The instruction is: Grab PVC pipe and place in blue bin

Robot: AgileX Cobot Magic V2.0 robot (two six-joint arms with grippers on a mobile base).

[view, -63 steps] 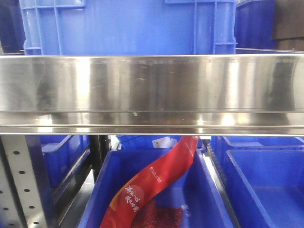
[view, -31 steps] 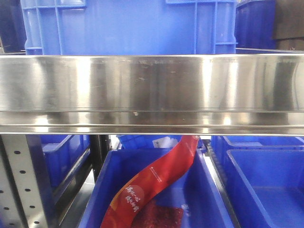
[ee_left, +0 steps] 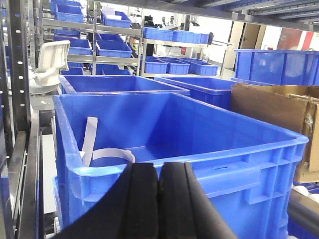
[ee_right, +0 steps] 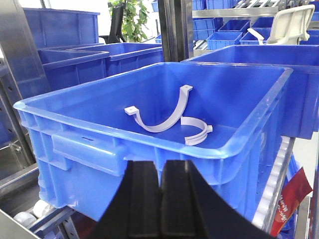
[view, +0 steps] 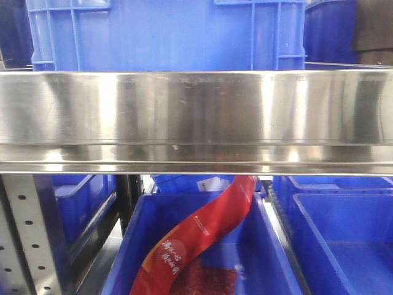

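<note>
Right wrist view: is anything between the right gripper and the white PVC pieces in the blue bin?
Yes. The near wall of the blue bin stands between the shut right gripper and the white curved PVC pieces on its floor. The bin's top is open, with nothing visible above them.

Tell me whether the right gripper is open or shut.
Shut. In the right wrist view the right gripper has its two black pads pressed together with nothing between them, in front of the blue bin holding white pipe clips.
</note>
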